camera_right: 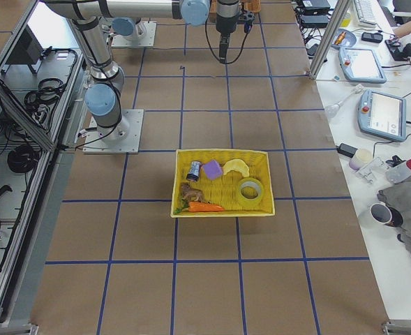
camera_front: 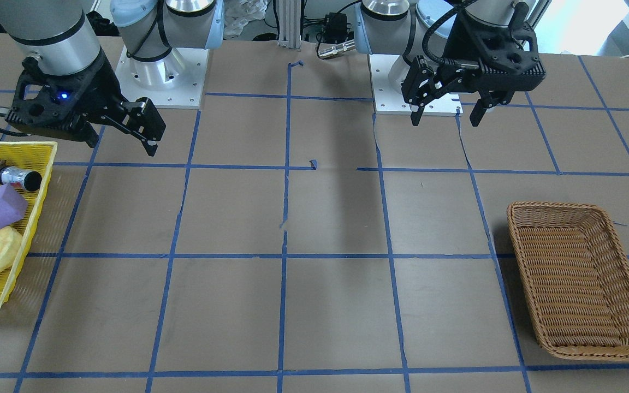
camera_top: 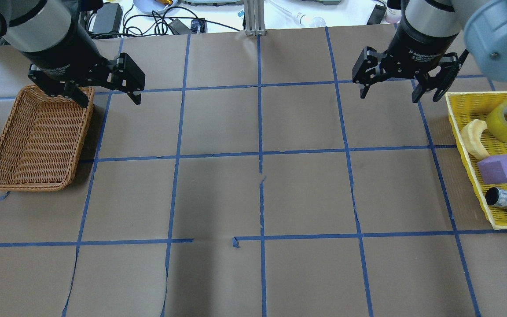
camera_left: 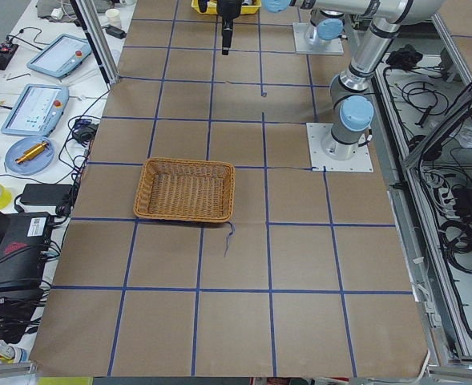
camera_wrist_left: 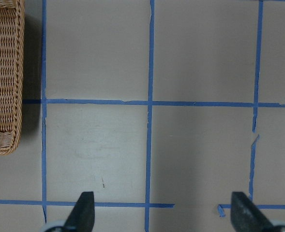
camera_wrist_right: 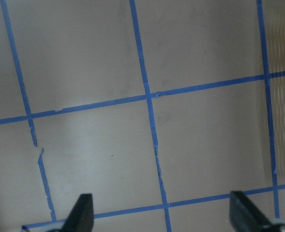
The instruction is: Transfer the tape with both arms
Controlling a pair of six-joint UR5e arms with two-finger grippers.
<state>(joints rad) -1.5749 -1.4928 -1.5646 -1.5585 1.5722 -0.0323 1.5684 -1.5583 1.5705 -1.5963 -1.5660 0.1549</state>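
Above the tabletop (camera_top: 218,198), the left end effector (camera_top: 109,99) hangs with its fingers spread wide and pointing down, gripping nothing. In the overhead view one finger overlaps the far corner of a wicker basket (camera_top: 29,187). The right end effector (camera_top: 390,94), likewise spread wide and holding nothing, hangs just beside a yellow basket (camera_top: 478,93) at the opposite end. Inside that basket the tape (camera_top: 499,127) rests in the corner farthest from the robot, apart from both end effectors. The roll lies tilted, the axis through its white core pointing mostly upward. A banana (camera_top: 473,138) lies just beside the tape, then a purple cube (camera_top: 499,168) and a dark can (camera_top: 506,200).
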